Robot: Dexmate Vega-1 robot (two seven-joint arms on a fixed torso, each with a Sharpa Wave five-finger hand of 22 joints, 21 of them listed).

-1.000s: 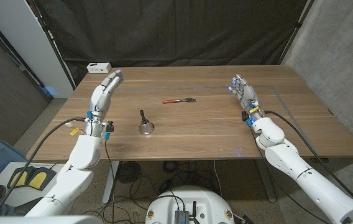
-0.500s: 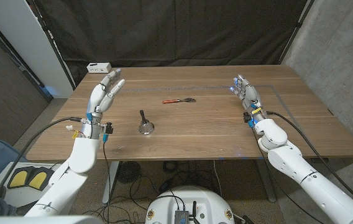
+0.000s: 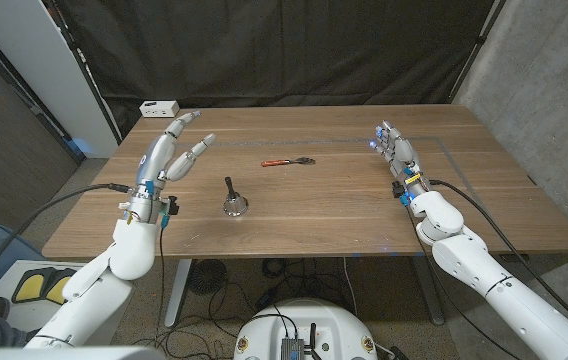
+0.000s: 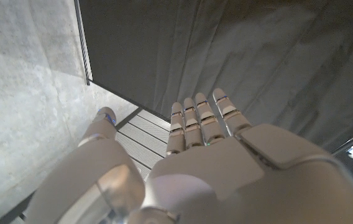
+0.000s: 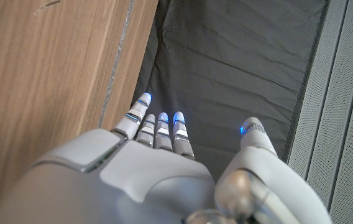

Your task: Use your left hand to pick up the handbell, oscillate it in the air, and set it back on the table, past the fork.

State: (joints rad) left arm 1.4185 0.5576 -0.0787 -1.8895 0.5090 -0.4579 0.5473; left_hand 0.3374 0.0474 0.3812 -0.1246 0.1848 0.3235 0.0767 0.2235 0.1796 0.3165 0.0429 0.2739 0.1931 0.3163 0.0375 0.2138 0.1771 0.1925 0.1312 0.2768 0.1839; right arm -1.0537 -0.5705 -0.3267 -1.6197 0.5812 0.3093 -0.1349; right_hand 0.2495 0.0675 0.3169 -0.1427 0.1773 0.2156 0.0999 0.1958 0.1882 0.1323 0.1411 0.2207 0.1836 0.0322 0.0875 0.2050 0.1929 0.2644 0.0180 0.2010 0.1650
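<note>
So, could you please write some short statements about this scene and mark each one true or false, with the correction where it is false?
1. The handbell stands upright on the table, handle up. True.
2. The left robot hand already holds the handbell. False: it is raised with fingers spread and holds nothing; the bell stands apart from it.
3. The fork lies farther from the robot than the handbell. True.
4. The right robot hand grips the fork. False: it is over the table's right side with fingers extended, apart from the fork.
5. A white box sits at the table's far left corner. True.
</note>
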